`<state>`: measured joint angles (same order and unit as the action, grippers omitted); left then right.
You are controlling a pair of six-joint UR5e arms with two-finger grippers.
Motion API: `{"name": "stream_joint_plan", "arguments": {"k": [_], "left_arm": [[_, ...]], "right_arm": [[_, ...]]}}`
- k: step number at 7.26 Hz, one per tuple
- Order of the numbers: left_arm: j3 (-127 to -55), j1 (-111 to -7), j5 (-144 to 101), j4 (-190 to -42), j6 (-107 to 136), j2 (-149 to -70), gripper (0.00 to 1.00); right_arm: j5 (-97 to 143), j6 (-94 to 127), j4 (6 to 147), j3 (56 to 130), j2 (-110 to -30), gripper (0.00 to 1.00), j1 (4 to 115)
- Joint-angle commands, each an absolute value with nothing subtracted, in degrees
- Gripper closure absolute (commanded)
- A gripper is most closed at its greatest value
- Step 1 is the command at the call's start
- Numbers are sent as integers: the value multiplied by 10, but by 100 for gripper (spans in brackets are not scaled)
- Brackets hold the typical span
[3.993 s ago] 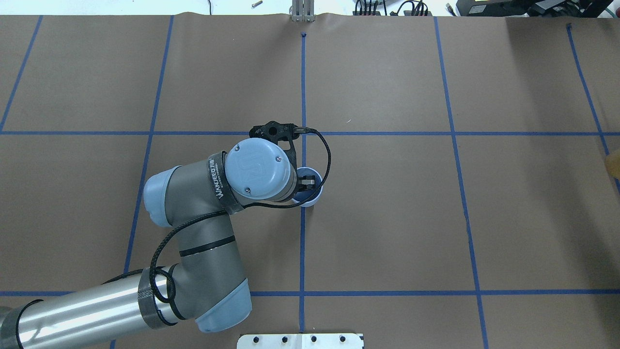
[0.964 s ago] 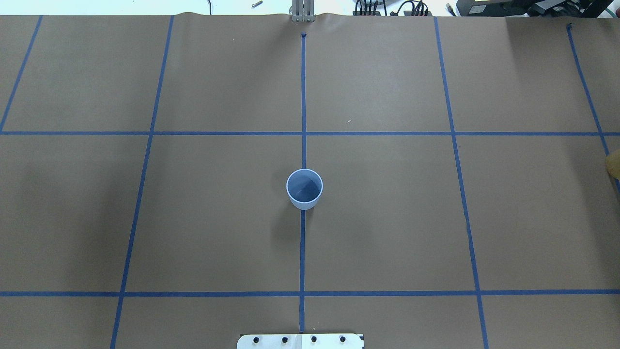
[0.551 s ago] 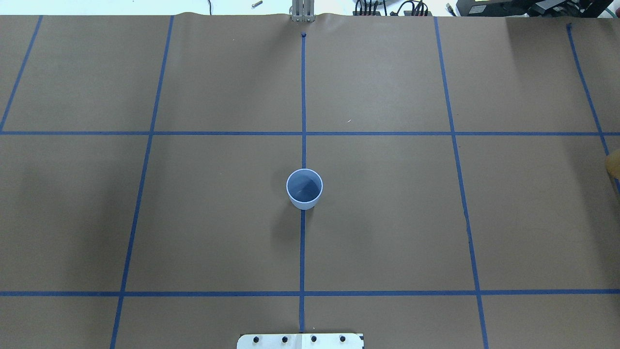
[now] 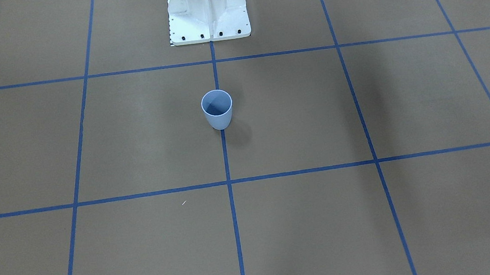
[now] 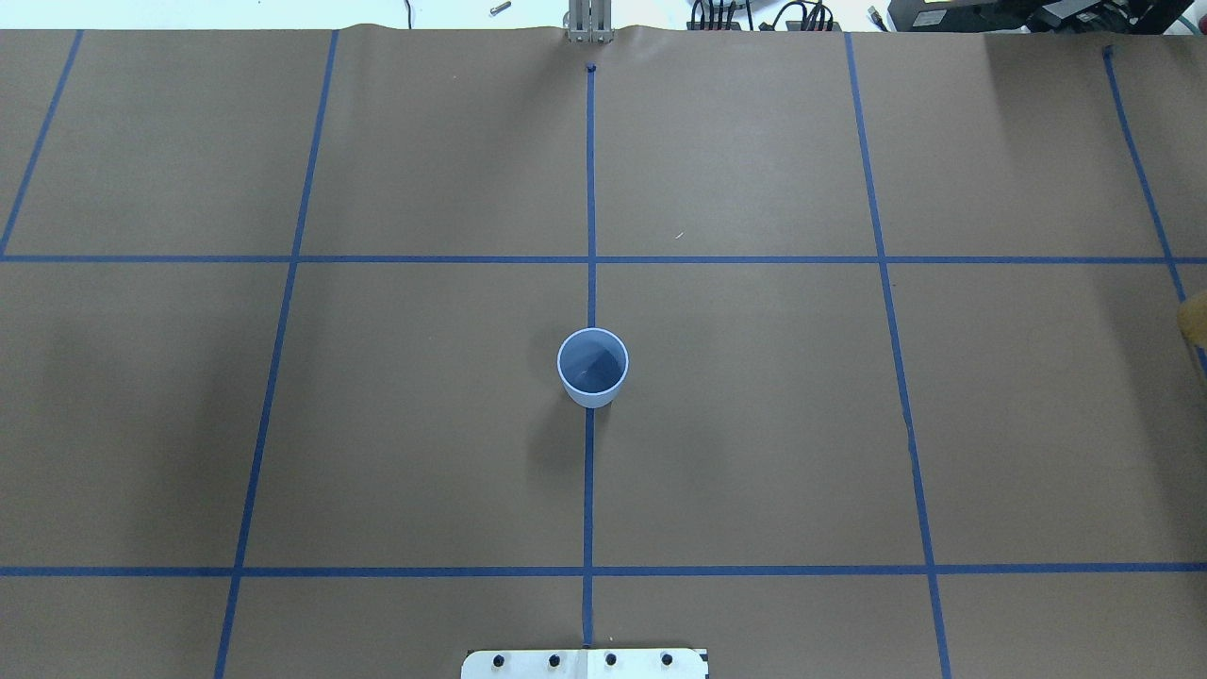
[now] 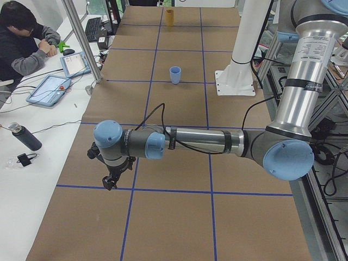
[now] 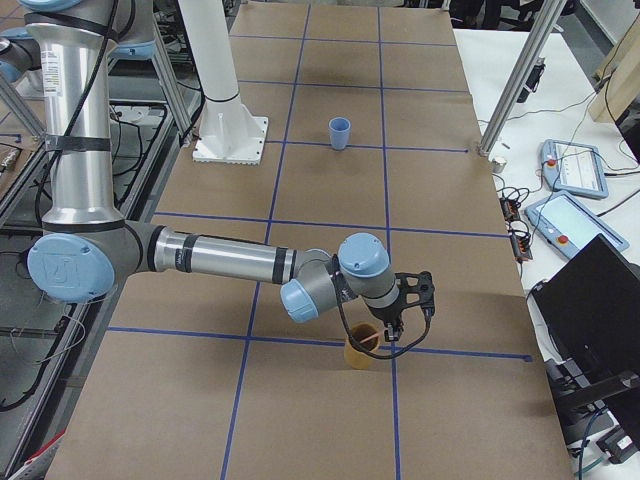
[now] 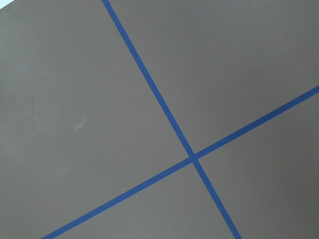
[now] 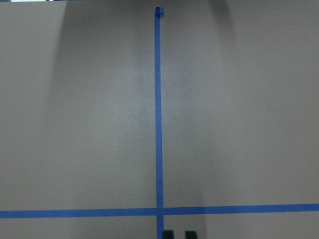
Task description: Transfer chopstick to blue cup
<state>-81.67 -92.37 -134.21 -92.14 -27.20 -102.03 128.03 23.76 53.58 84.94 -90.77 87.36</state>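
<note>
The blue cup (image 5: 592, 368) (image 4: 217, 109) (image 6: 175, 75) (image 7: 340, 133) stands upright on the centre tape line, and nothing shows inside it. The chopstick pokes out of the tan cup by my right gripper. My left gripper (image 6: 111, 182) hangs low over the table far to the cup's left; I cannot tell whether it is open or shut. My right gripper (image 7: 385, 335) sits just over a tan cup far to the right. In the right wrist view only its two dark fingertips (image 9: 168, 234) peek in, a narrow gap apart, so its state is unclear.
The tan cup (image 7: 360, 352) (image 5: 1196, 321) (image 6: 169, 17) stands near the table's right end. The white robot base (image 4: 207, 12) is behind the blue cup. A person (image 6: 22, 43) sits at a side desk with tablets (image 6: 51, 89).
Four seconds ago my left arm reached over the blue cup with its gripper at the rim. It has left the overhead view. Nothing has changed there in the last second.
</note>
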Motion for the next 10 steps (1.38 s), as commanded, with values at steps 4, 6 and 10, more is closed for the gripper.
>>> {"name": "stream_joint_plan", "arguments": {"k": [4,6,10], "left_arm": [[-827,-923,-1341,-921,-269,-1010,2],[-831,-923,-1342,-921,-266,-1009,2],[-831,-923,-1341,-920,-262,-1008,2]], "right_arm": [[1335,223,541,906,-911,100,964],[1339,207,560,916,-905,100,992],[1336,200,823,1024,-809,100,951]]}}
